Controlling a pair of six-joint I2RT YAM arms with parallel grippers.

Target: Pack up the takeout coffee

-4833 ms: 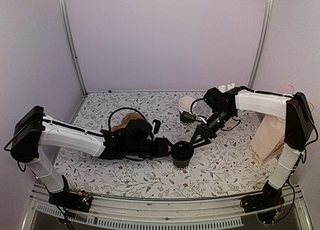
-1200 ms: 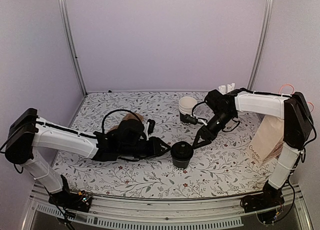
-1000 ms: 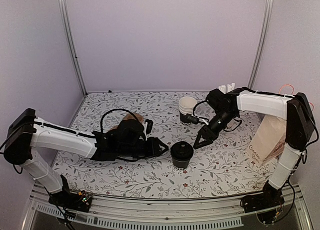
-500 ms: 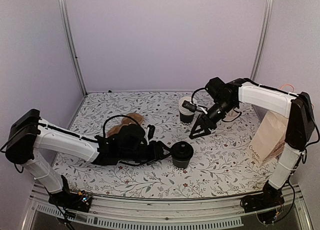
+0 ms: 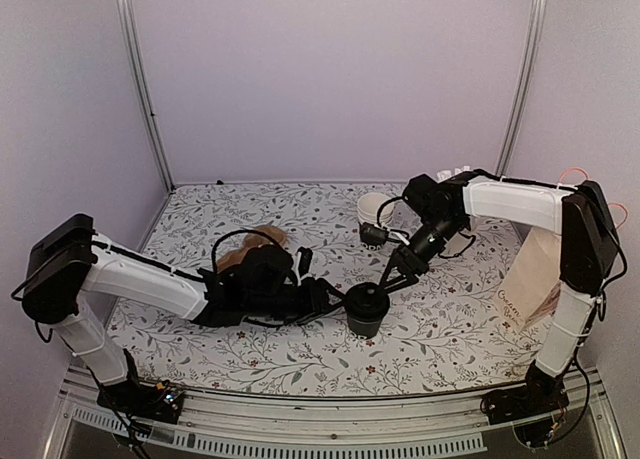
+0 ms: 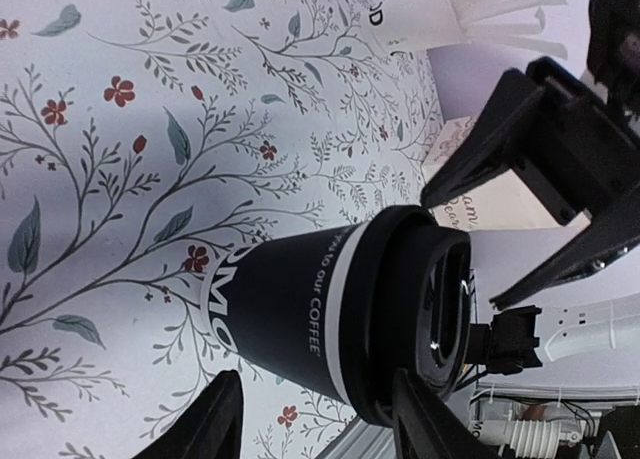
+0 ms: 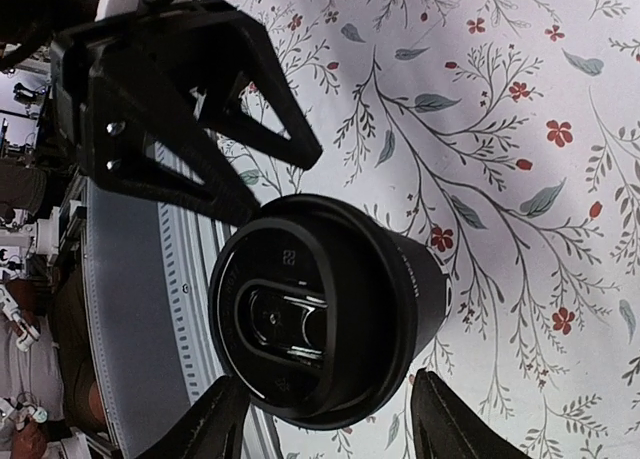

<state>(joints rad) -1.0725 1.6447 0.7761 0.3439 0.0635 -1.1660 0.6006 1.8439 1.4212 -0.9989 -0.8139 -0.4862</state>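
Observation:
The takeout coffee [image 5: 365, 309] is a small dark paper cup with white print and a black lid, standing upright on the floral table. My left gripper [image 5: 330, 297] is open just left of it. In the left wrist view its jaws [image 6: 315, 424] spread less wide than the cup [image 6: 300, 314], which sits just ahead of them. My right gripper [image 5: 393, 276] is open, above and to the right of the lid. In the right wrist view its jaws [image 7: 335, 424] are just short of the lid [image 7: 300, 314], not touching it.
A stack of nested lidless cups [image 5: 374, 215] stands behind the coffee. A white cup with pale sticks [image 5: 456, 174] is at the back right. A brown paper bag [image 5: 535, 274] stands at the right edge. A crumpled brown item [image 5: 255, 241] lies behind the left arm.
My right gripper swung back toward the stacked cups, then came down again close to the coffee's lid. My left gripper stayed beside the cup. The cup has not moved.

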